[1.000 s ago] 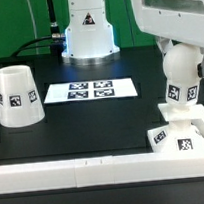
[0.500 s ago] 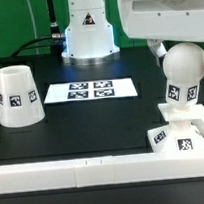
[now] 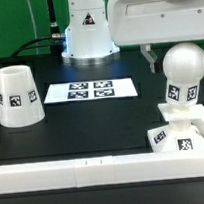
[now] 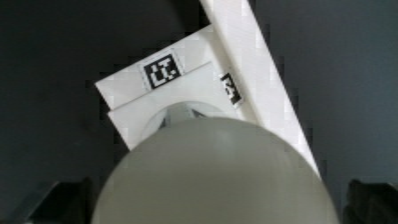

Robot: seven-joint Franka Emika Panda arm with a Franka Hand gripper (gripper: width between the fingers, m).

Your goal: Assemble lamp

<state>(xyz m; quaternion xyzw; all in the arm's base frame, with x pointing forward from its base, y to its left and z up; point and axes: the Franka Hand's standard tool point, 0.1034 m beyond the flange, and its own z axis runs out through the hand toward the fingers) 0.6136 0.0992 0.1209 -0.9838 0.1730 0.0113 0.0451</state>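
Note:
The rounded white bulb stands upright on the flat square base at the exterior view's right, next to the white front rail. My gripper is open and empty, around the bulb's round top; one dark finger shows beside the bulb's top. In the wrist view the bulb fills the space between my gripper's dark fingers, with the tagged base beyond it. The cone shade stands on the exterior view's left.
The marker board lies flat in the middle of the black table. The arm's white pedestal stands behind it. A low white rail runs along the table's front edge.
My gripper has turned in place, still open. The bulb stays upright on the base.

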